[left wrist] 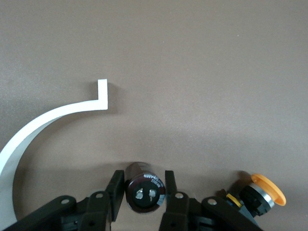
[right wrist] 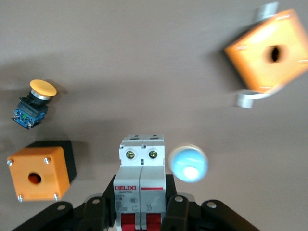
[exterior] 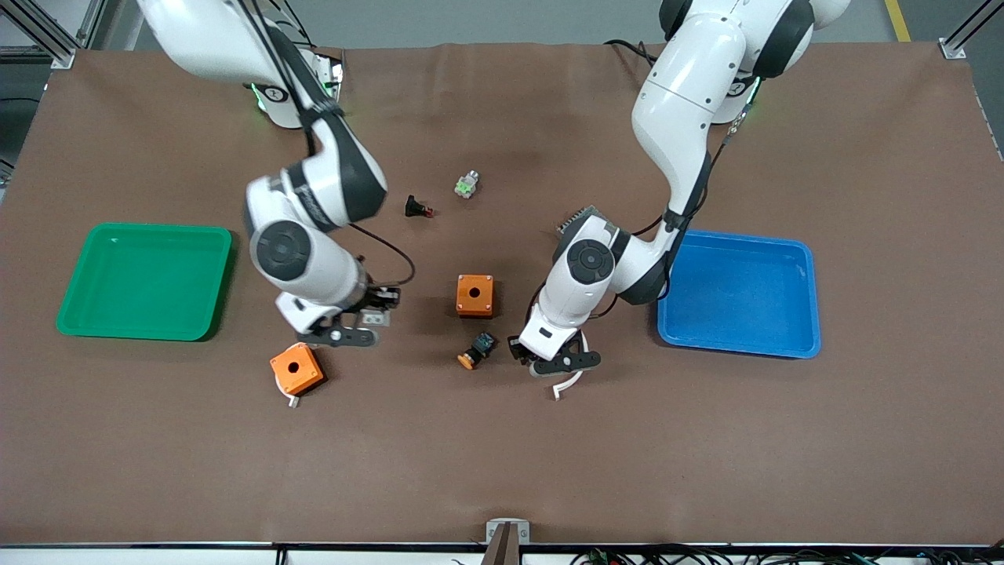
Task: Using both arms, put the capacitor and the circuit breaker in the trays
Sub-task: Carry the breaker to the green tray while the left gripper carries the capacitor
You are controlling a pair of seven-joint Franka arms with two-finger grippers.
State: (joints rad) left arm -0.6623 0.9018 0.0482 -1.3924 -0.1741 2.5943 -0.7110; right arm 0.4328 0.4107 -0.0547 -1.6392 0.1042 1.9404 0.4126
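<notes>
Capacitor (left wrist: 144,186): bottom centre of left wrist view, glossy black cylinder between the left gripper's (left wrist: 142,188) fingers (left wrist: 116,192), terminal end facing cam. In front view that gripper (exterior: 558,362) sits lower centre, just above the worktop (exterior: 502,455), w/ a curved white strip (exterior: 570,380) by it and an orange-capped pushbutton (exterior: 477,350) just beside.

Circuit breaker (right wrist: 141,185): bottom centre of right wrist view, white-grey 2-pole block w/ red levers, clamped by the right gripper's (right wrist: 140,204) fingers (right wrist: 174,211). Front view has that gripper (exterior: 345,333) centre-left, over worktop next to an orange box (exterior: 296,368); second orange box (exterior: 475,295) mid-frame.

Judgement: breaker grasped, left gripper still closing on the capacitor, carry step is next. Green tray (exterior: 78,326) far left, blue tray (exterior: 808,298) right; which part goes where I can't tell. To do it well: lift straight up first so the capacitor clears strip & pushbutton, keep grip firm as the cylinder could roll, lower inside the tray rim before releasing.
</notes>
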